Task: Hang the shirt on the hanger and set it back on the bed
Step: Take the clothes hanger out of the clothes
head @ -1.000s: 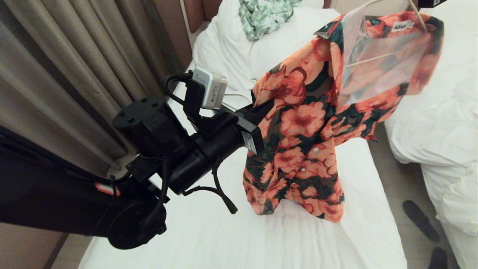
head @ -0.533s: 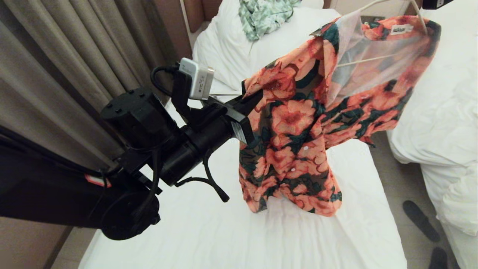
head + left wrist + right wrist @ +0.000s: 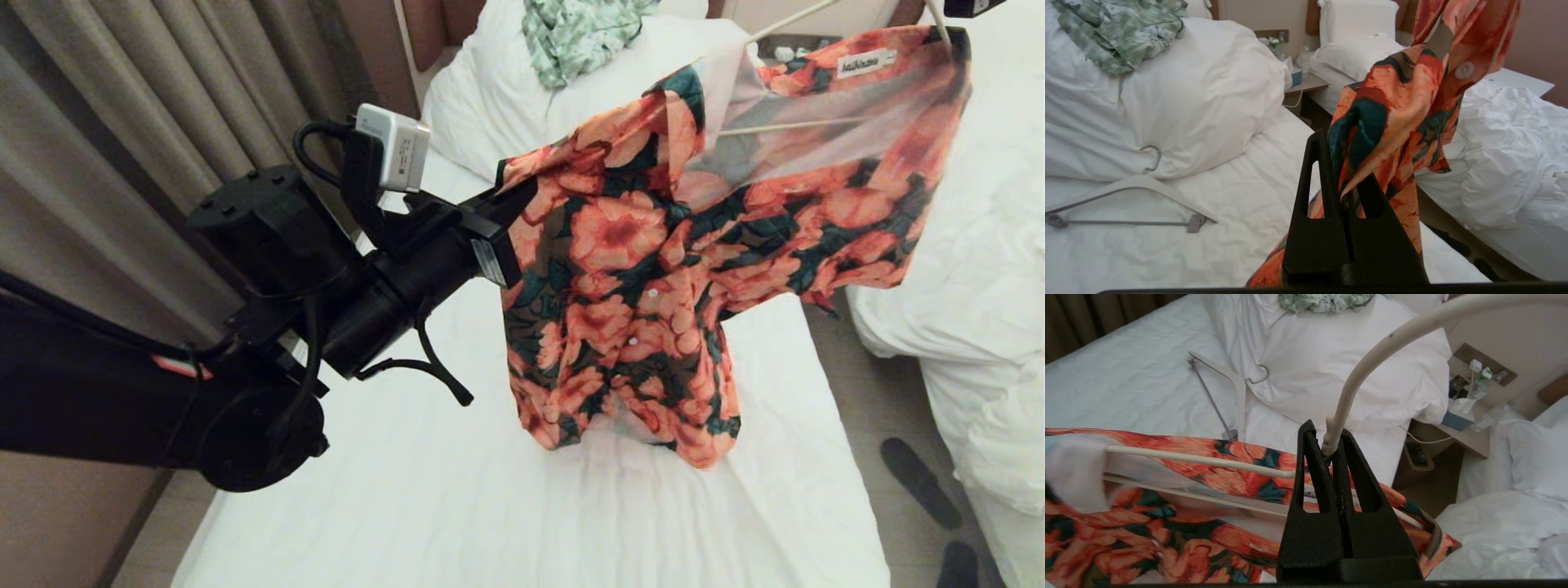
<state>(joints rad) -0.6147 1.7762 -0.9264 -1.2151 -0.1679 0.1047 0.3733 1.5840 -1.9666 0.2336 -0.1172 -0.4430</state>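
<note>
Above the bed (image 3: pixel 490 506), left pincer (image 3: pixel 1345 183) clamps the shirt (image 3: pixel 637 269); right pincer (image 3: pixel 1327 447) clamps the hanger (image 3: pixel 1372 355).

Hotel bedroom, twin white beds (image 3: pixel 457 506), curtains (image 3: pixel 163 122), bedside table (image 3: pixel 1306 83)

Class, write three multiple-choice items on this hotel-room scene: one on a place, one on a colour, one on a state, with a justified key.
1. Where does the pale green leafy garment lie?
A. on the pillows
B. on the floor
C. on the hanger

2. What colour are the shirt's flowers?
A. blue
B. coral-orange
C. white

3. The right gripper is
A. open over the bed
B. shut on the shirt
C. shut on the hanger

Key: 1 A, it rests on the pillows; 2 B, orange blooms on dark green; 3 C, its fingers clamp the cream neck below the hook.
</note>
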